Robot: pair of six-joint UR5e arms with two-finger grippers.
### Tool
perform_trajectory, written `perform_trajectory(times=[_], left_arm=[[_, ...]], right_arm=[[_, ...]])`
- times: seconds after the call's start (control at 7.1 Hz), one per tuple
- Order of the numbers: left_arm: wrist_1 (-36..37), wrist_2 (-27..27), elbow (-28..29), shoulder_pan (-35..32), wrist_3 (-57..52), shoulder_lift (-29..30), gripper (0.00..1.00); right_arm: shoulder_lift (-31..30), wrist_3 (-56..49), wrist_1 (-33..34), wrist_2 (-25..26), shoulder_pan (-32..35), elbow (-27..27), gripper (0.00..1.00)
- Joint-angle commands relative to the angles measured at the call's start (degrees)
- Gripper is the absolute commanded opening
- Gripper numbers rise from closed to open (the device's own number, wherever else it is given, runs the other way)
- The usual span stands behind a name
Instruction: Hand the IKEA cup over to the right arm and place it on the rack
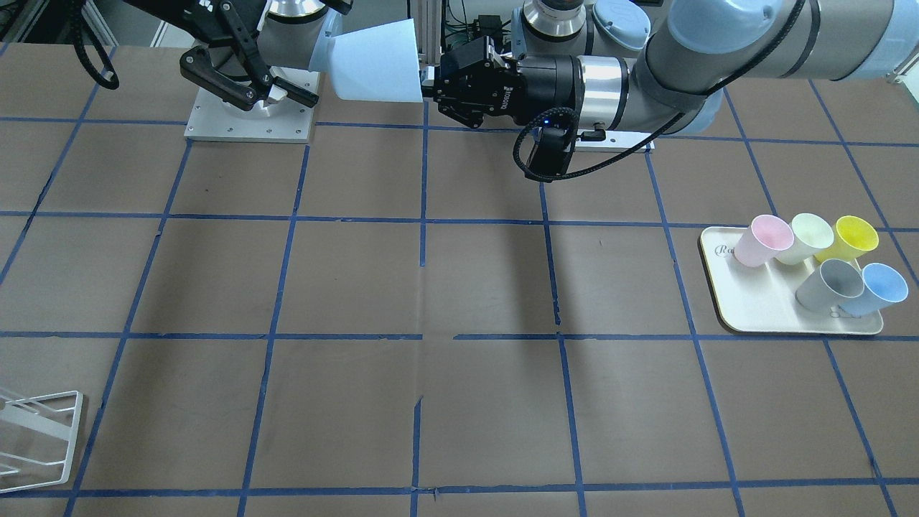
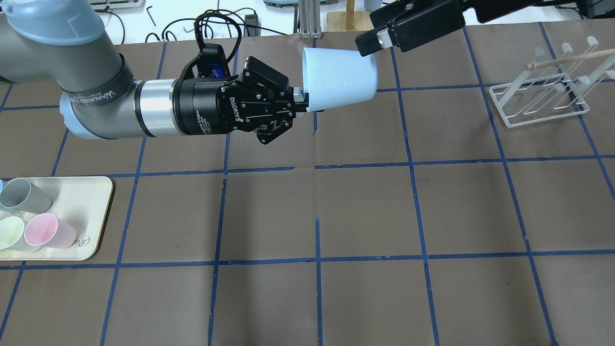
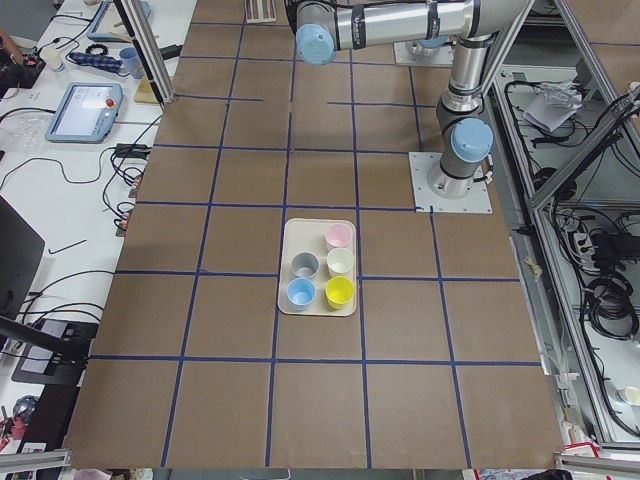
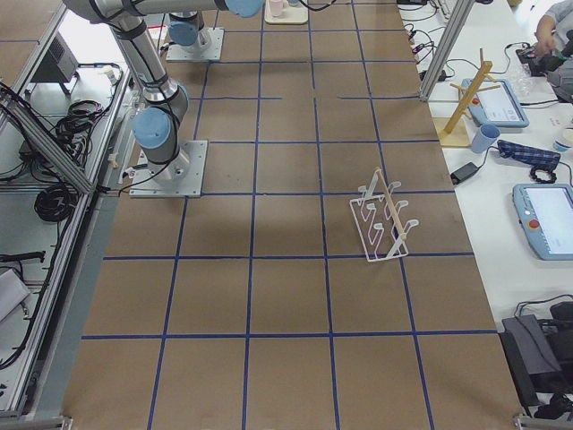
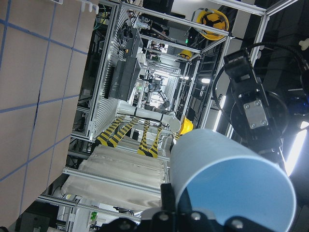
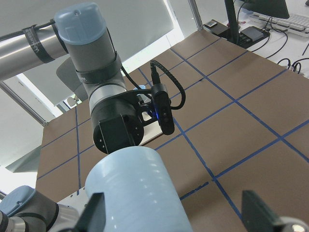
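My left gripper [image 2: 301, 99] is shut on the rim of the IKEA cup [image 2: 338, 79], a pale sky-blue cup held on its side above the table's far middle. It also shows in the front view [image 1: 373, 61] and the left wrist view [image 5: 231, 179]. My right gripper [image 2: 372, 45] is open, right at the cup's narrow base. In the right wrist view the cup [image 6: 137, 193] lies between the spread fingers [image 6: 94, 212], apart from the right-hand one. The white wire rack [image 2: 540, 96] stands empty at the table's right end.
A cream tray [image 1: 754, 312] on the robot's left holds pink, pale green, yellow and grey cups [image 1: 833, 283] and a second blue cup [image 1: 879, 287]. A thin wooden rod [image 2: 567, 58] crosses above the rack. Blue tape lines grid the brown table [image 2: 365, 211].
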State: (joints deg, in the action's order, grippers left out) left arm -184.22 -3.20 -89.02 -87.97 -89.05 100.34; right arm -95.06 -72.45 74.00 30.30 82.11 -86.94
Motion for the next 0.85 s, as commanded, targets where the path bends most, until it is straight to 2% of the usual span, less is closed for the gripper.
perform_trajectory(times=[0.0,0.7], left_arm=[[0.2,0.3,0.2,0.2,-0.2,0.1,0.0],[0.7,-0.1,0.0,0.2,-0.2,-2.5,0.0]], right_arm=[[-0.3,-8.7,-1.6,-2.2,0.1,-2.5,1.0],[-2.0,-9.3,-1.6,-2.3,0.4,-4.6,1.0]])
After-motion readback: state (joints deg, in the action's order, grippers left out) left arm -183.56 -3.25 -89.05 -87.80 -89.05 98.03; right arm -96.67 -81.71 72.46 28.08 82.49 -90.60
